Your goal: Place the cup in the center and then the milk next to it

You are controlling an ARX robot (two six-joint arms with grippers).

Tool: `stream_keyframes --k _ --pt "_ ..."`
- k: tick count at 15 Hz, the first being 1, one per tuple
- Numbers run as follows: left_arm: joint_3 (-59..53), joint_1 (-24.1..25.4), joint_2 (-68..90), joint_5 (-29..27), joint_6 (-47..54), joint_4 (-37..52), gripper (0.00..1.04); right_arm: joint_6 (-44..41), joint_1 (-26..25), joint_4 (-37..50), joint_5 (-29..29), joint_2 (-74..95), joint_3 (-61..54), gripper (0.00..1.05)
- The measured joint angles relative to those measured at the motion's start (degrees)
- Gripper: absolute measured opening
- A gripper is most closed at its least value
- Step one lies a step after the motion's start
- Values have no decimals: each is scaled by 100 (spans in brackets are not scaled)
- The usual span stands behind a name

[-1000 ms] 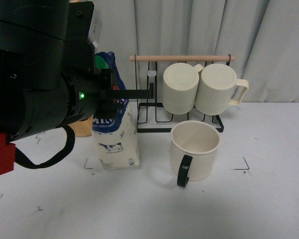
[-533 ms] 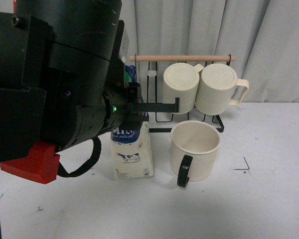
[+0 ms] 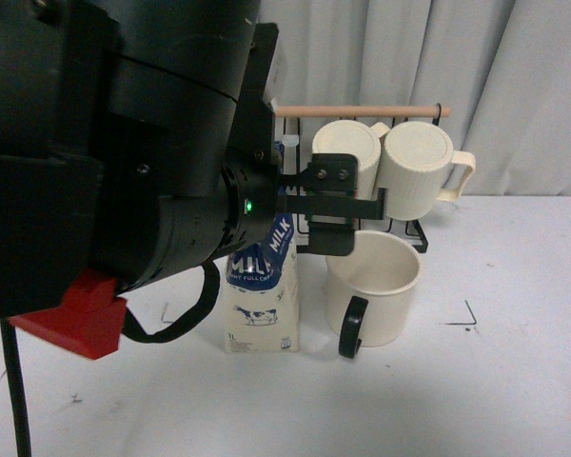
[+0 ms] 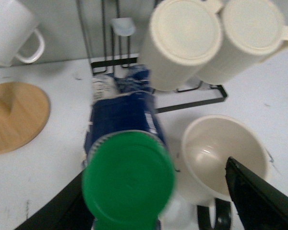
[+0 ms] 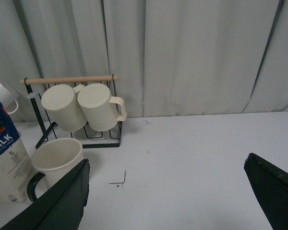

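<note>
The cup, a large cream mug with a black handle turned toward me, stands on the white table in front of the rack. Just left of it, close beside it, the milk stands upright on the table. My left gripper hangs open above the carton's top. In the left wrist view the green cap lies between the spread jaws of this gripper, and one finger reaches over the cup. My right gripper is open over bare table, right of the cup and the milk.
A black wire rack with a wooden rod holds two ribbed cream mugs right behind the cup. A mug stand with a round wooden base, a small white mug hanging from it, is left of the carton. A grey curtain closes off the back.
The left arm has swung right, and the milk has shifted right with it, ending beside the cup. The cup has stayed put.
</note>
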Motion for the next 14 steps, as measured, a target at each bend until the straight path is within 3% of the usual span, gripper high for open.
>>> stream_keyframes --k 3,6,7,8,9,13,14 --pt "-649 -50 -911 822 581 -383 100 0 0 0 0 0 0 98" --pt "-1847 352 -2321 1978 1368 -72 98 0 0 0 0 0 0 98" --pt "-2098 492 -2747 2006 1510 -24 98 0 0 0 0 0 0 98" --pt "-2465 356 -2581 807 1427 1639 87 0 2 2 -2 0 0 98" --pt "-3547 782 -2924 -885 1307 2769 62 0 -2 0 4 0 0 98" --pt "-4232 1685 -4409 -170 1222 2184 13 0 0 0 0 0 0 98" --pt "-4444 1867 -4513 13 1211 2581 1 0 0 0 0 0 0 98"
